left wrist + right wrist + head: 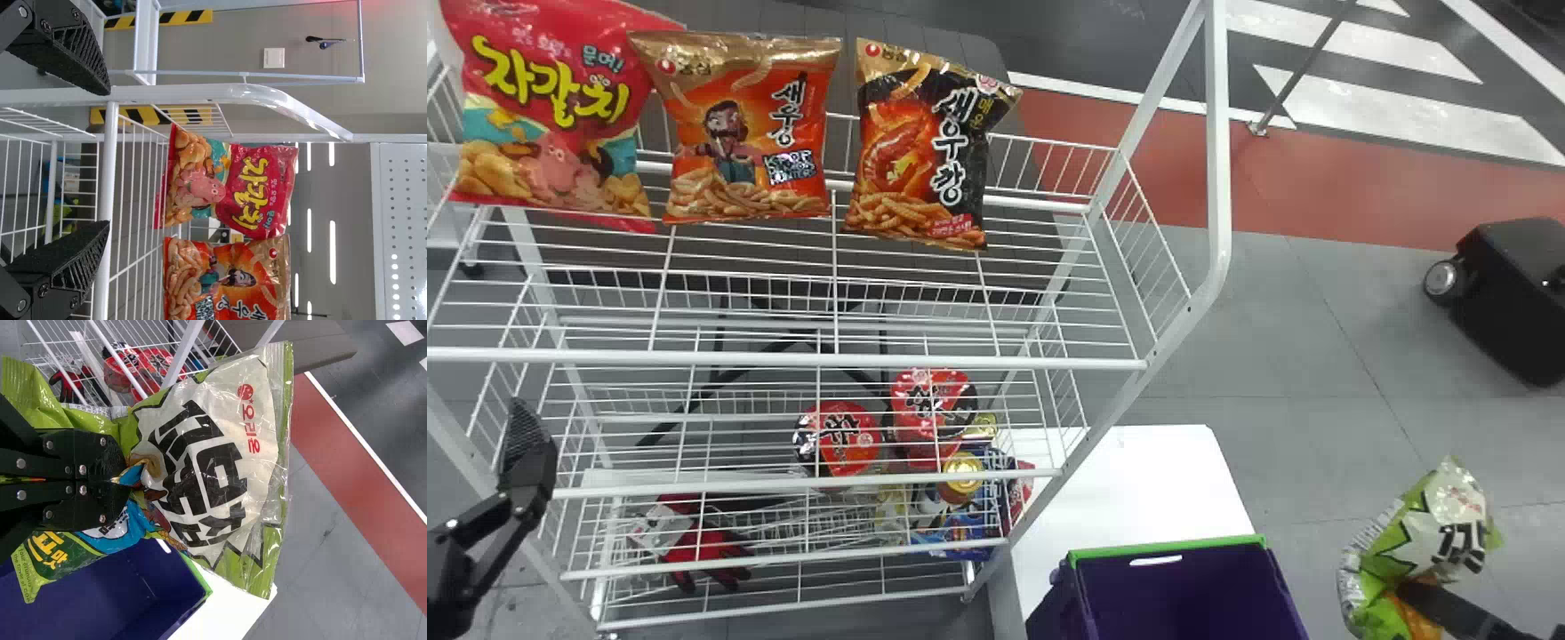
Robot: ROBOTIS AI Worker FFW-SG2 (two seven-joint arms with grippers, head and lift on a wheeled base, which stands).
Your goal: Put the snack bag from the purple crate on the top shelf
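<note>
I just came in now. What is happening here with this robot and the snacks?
The robot is stocking the rack. Its right claw is shut on a green bag, holding it up outside the purple crate. This bag is not yet on the top shelf, where three other bags stand in a row. The left claw is open and holds nothing, by the left end of the rack.

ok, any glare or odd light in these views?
Right wrist view: glossy highlights on the green-and-white plastic snack bag; left wrist view: bright white strip lights beyond the red plastic snack bag, red glow on the beige wall; head view: white tabletop nearly washed out.
</note>
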